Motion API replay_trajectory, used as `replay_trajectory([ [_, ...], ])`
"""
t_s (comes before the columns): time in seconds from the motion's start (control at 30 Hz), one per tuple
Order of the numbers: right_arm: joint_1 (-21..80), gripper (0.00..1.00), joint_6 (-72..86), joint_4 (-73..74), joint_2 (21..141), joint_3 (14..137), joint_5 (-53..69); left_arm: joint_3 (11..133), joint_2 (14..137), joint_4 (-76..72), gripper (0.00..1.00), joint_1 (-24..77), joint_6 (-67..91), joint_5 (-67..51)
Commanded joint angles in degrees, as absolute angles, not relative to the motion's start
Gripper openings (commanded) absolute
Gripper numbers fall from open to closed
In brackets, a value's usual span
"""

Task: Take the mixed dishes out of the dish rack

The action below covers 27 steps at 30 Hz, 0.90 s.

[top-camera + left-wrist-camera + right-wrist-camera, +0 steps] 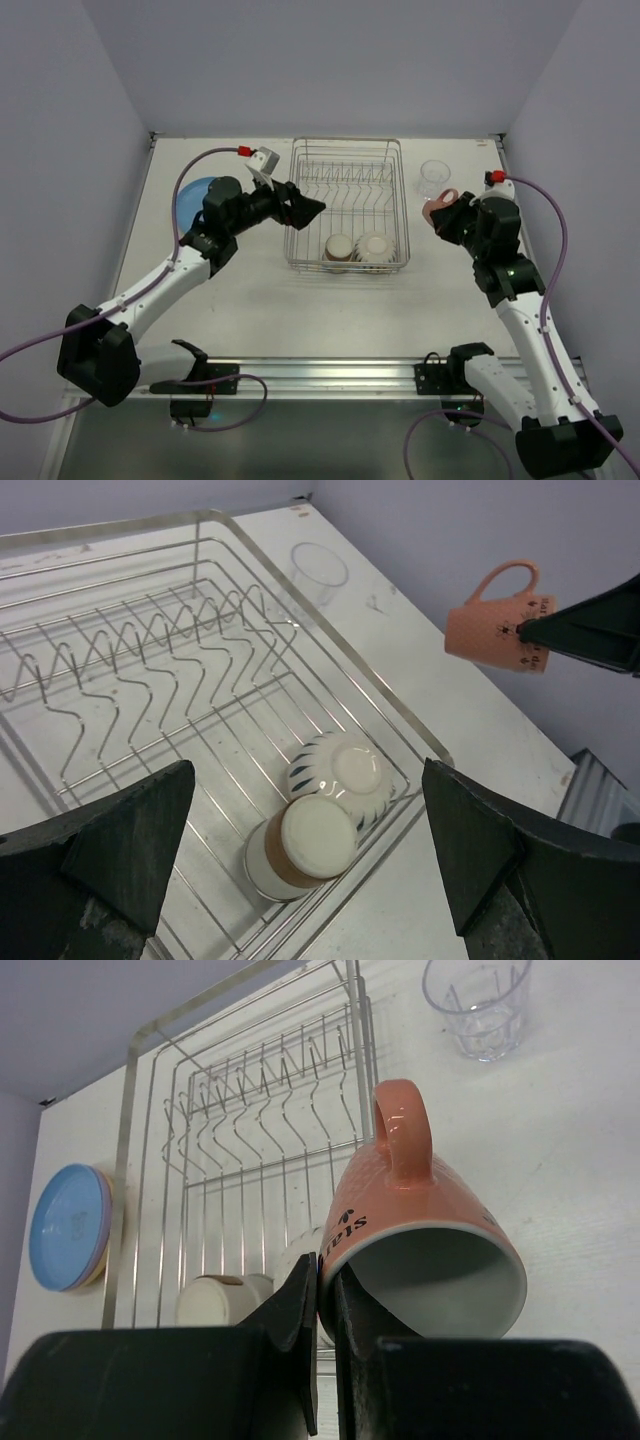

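Observation:
The silver wire dish rack [347, 152] stands at mid table. In its near end lie a cream and brown cup [296, 852] and a cream ribbed bowl [340, 773], both upside down. My left gripper [303, 208] is open and empty, hovering over the rack's left side. My right gripper [440, 216] is shut on the rim of a reddish-orange mug [425, 1235], held in the air right of the rack. A clear glass tumbler [433, 177] stands on the table right of the rack. Stacked plates, blue on top [190, 200], lie left of the rack.
White walls close the table at the back and both sides. The left arm's cable [205, 158] arcs over the plates. The rack's upright plate tines [150, 645] hold nothing.

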<state>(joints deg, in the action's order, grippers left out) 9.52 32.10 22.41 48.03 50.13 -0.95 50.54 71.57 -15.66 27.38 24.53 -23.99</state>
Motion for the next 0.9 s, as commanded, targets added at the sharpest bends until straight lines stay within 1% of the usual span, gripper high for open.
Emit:
replay_trajectory([
  [0.0, 8.3, 0.00, 32.4, 19.2, 49.7, 52.8, -1.3, 49.6, 68.6, -15.4, 1.00, 26.7, 22.7, -15.0],
  [0.23, 4.1, 0.00, 35.2, 18.9, 54.1, 52.6, -3.2, 44.7, 67.5, -18.2, 1.00, 26.6, 22.5, -10.5],
  [0.4, 0.4, 0.00, 36.1, 18.4, 61.7, 55.8, 1.7, 40.3, 66.5, -23.7, 1.00, 26.6, 19.0, -11.2],
  [0.5, -2.5, 0.00, 34.9, 15.7, 66.4, 57.1, 7.2, 32.5, 64.0, -32.5, 1.00, 26.5, 20.4, -8.3],
  [0.53, -3.6, 0.00, 34.6, 14.9, 67.5, 57.6, 9.0, 30.0, 63.5, -33.7, 1.00, 26.6, 20.1, -7.9],
  [0.6, -4.3, 0.00, 34.5, 14.6, 71.0, 59.4, 11.0, 29.0, 62.8, -34.4, 1.00, 26.6, 19.6, -5.7],
  [0.67, -4.7, 0.00, 34.9, 15.0, 74.2, 60.8, 9.9, 29.2, 62.7, -33.0, 1.00, 26.6, 19.1, -4.7],
  [0.73, -4.7, 0.00, 35.0, 15.9, 76.5, 63.1, 6.2, 29.0, 63.2, -33.1, 1.00, 26.7, 18.9, -5.5],
  [0.87, -4.6, 0.00, 34.4, 19.3, 81.9, 68.7, 1.4, 26.7, 64.1, -36.4, 1.00, 26.9, 18.7, -7.0],
])
